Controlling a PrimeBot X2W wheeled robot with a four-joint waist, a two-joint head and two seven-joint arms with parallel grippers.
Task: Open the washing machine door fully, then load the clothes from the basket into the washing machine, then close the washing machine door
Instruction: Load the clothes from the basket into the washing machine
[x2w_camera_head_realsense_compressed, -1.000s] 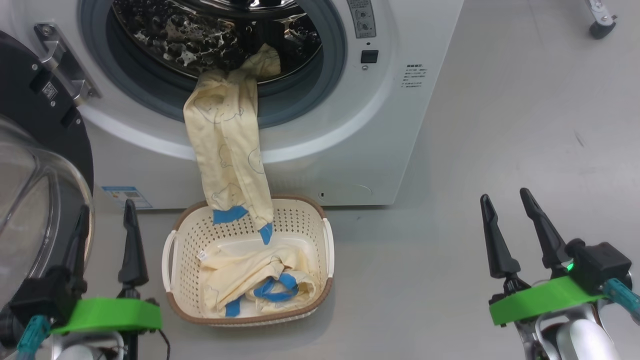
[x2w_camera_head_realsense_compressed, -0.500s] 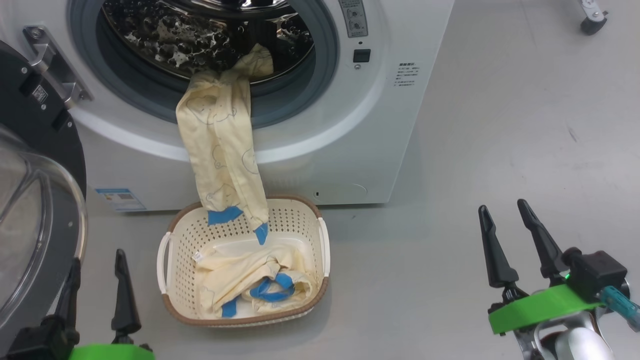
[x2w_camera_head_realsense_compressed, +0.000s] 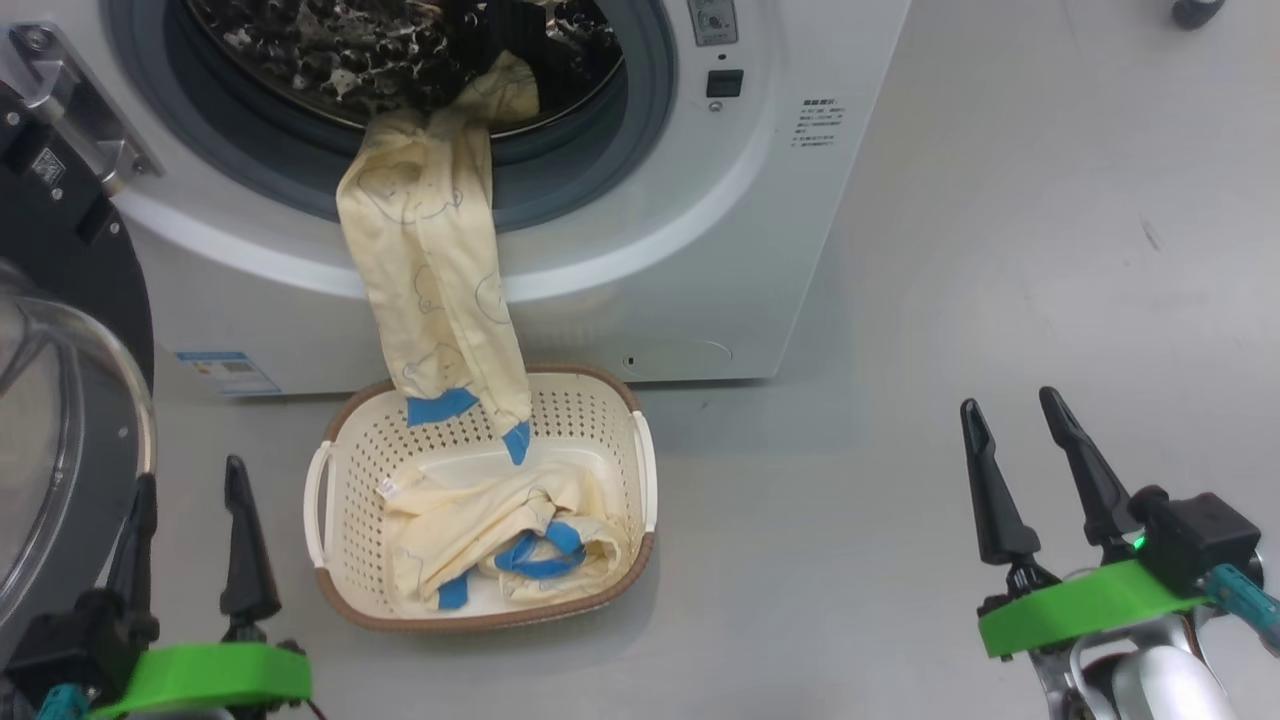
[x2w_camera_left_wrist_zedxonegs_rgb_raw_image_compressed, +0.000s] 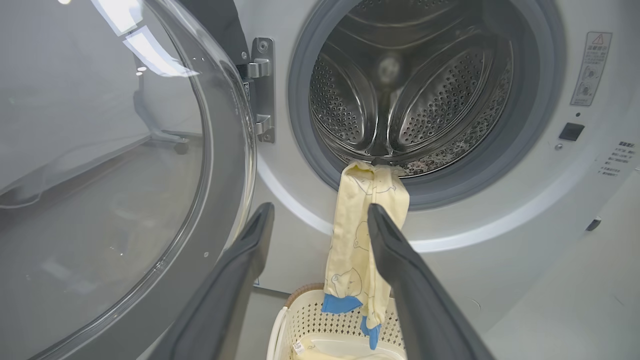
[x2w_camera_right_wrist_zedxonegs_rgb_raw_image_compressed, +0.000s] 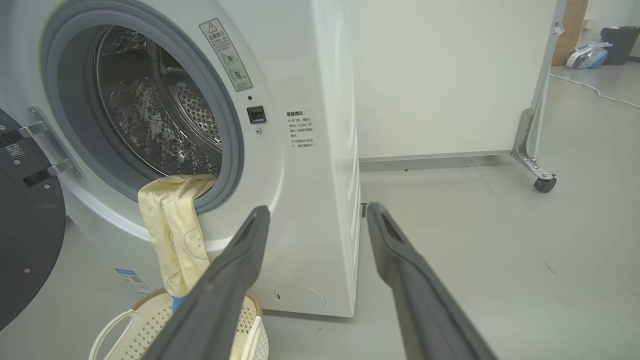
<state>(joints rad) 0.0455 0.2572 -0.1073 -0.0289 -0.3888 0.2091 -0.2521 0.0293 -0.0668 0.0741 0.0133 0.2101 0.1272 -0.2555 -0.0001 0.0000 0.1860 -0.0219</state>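
Swung fully open: washing machine door (x2w_camera_head_realsense_compressed: 70, 260), at left of washing machine (x2w_camera_head_realsense_compressed: 700, 250). One pale yellow garment (x2w_camera_head_realsense_compressed: 430, 270) is hung over gasket lip (x2w_camera_head_realsense_compressed: 560, 190), long axis vertical, upper end laid inside drum (x2w_camera_left_wrist_zedxonegs_rgb_raw_image_compressed: 440, 95), blue cuffs (x2w_camera_head_realsense_compressed: 440, 407) pointed down into basket (x2w_camera_head_realsense_compressed: 480, 620). Basket is set on floor (x2w_camera_head_realsense_compressed: 900, 350) directly before washing machine; more clothes (x2w_camera_head_realsense_compressed: 500, 540) are crumpled in it, perhaps two pieces, folds make count unclear. Before washing machine, left gripper (x2w_camera_head_realsense_compressed: 190, 475) and right gripper (x2w_camera_head_realsense_compressed: 1008, 400) are spread wide, nothing held.

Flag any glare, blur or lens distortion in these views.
Left wrist view: ceiling lights glare on the clear glass bowl of the round black-rimmed door. Head view: highlights speckle the perforated steel drum. Right wrist view: long dark fingers look soft; big white washing machine is sharp.
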